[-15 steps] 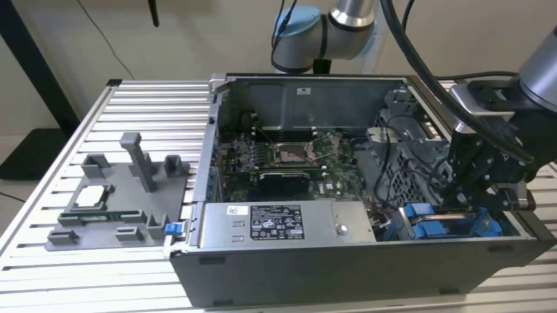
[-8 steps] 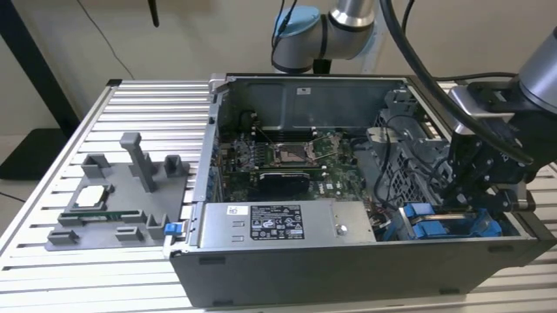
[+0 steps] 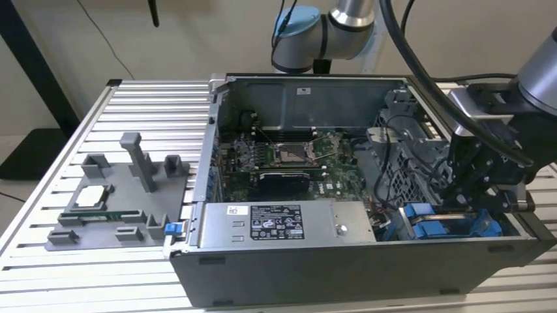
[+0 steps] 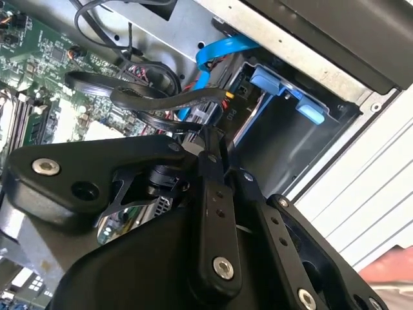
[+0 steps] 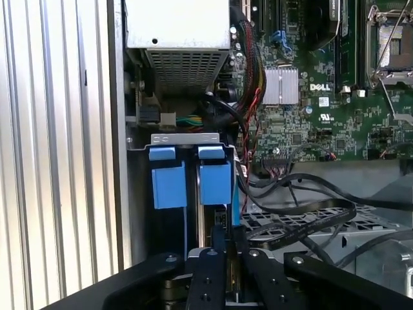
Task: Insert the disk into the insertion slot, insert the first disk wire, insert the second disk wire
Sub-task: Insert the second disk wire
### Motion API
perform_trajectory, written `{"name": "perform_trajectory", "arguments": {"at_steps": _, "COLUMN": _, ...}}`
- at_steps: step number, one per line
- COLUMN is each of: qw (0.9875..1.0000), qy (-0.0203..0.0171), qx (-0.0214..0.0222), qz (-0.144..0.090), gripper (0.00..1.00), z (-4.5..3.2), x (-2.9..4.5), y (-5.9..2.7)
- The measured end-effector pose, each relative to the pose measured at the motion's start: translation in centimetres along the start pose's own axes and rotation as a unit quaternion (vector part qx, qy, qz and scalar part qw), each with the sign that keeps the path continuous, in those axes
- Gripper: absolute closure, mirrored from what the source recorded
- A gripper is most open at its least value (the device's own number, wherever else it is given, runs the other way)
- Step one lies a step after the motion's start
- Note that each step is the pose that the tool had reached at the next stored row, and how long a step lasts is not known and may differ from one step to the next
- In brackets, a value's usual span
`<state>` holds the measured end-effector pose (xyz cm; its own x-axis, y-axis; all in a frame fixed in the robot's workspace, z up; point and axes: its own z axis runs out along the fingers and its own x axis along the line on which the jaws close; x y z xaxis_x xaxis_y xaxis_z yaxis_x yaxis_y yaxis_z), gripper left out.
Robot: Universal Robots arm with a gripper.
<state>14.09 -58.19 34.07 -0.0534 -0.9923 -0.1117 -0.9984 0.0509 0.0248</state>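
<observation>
Gripper (image 3: 466, 195) low in the right part of the exterior view, reaching down into the open computer case (image 3: 348, 274). Its fingers are closed. Disk (image 3: 432, 225) sits in the insertion slot (image 3: 487, 225) at the case's lower right corner, blue carrier tabs showing just beside the gripper. Power-supply box (image 3: 278, 225) lies left of it. Slatted table (image 3: 130, 163) under all.

Even, fairly bright indoor light falls from above on the ribbed silver aluminium surface (image 3: 139, 111), which shows pale sheen and only soft shadows. The inside of the open dark-grey metal computer case (image 3: 348, 261) lies dimmer. In both wrist views the black jointed tool (image 4: 213, 139) (image 5: 227, 258) looms close and soft-edged.
</observation>
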Motion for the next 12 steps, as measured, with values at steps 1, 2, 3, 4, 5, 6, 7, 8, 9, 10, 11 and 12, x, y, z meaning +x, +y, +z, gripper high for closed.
{"name": "perform_trajectory", "arguments": {"at_steps": 1, "qw": 1.0000, "qy": -0.0001, "qx": 0.0002, "qz": 0.000, "gripper": 1.00, "z": 0.04, "x": 0.00, "y": 0.00}}
{"name": "perform_trajectory", "arguments": {"at_steps": 2, "qw": 1.0000, "qy": 0.0000, "qx": 0.0004, "qz": -0.001, "gripper": 1.00, "z": 0.08, "x": 0.01, "y": 0.00}}
{"name": "perform_trajectory", "arguments": {"at_steps": 3, "qw": 1.0000, "qy": 0.0000, "qx": 0.0006, "qz": -0.001, "gripper": 1.00, "z": 0.14, "x": 0.02, "y": 0.00}}
{"name": "perform_trajectory", "arguments": {"at_steps": 4, "qw": 1.0000, "qy": 0.0000, "qx": 0.0009, "qz": -0.001, "gripper": 1.00, "z": 0.21, "x": 0.03, "y": 0.00}}
{"name": "perform_trajectory", "arguments": {"at_steps": 5, "qw": 1.0000, "qy": 0.0000, "qx": 0.0012, "qz": -0.001, "gripper": 1.00, "z": 0.27, "x": 0.03, "y": 0.00}}
{"name": "perform_trajectory", "arguments": {"at_steps": 6, "qw": 1.0000, "qy": 0.0001, "qx": 0.0014, "qz": -0.001, "gripper": 1.00, "z": 0.32, "x": 0.04, "y": 0.00}}
{"name": "perform_trajectory", "arguments": {"at_steps": 7, "qw": 1.0000, "qy": 0.0001, "qx": 0.0016, "qz": -0.001, "gripper": 1.00, "z": 0.33, "x": 0.04, "y": -0.01}}
{"name": "perform_trajectory", "arguments": {"at_steps": 8, "qw": 1.0000, "qy": -0.0001, "qx": 0.0016, "qz": -0.001, "gripper": 1.00, "z": 0.33, "x": 0.04, "y": -0.01}}
{"name": "perform_trajectory", "arguments": {"at_steps": 9, "qw": 1.0000, "qy": -0.0015, "qx": 0.0016, "qz": -0.001, "gripper": 1.00, "z": 0.33, "x": 0.05, "y": -0.01}}
{"name": "perform_trajectory", "arguments": {"at_steps": 10, "qw": 1.0000, "qy": -0.0036, "qx": 0.0015, "qz": -0.001, "gripper": 0.00, "z": 0.21, "x": 0.03, "y": 0.00}}
{"name": "perform_trajectory", "arguments": {"at_steps": 11, "qw": 1.0000, "qy": -0.0054, "qx": 0.0013, "qz": -0.001, "gripper": 0.00, "z": -0.02, "x": 0.00, "y": 0.00}}
{"name": "perform_trajectory", "arguments": {"at_steps": 12, "qw": 1.0000, "qy": -0.0070, "qx": 0.0013, "qz": -0.001, "gripper": 0.00, "z": -0.28, "x": -0.02, "y": 0.01}}
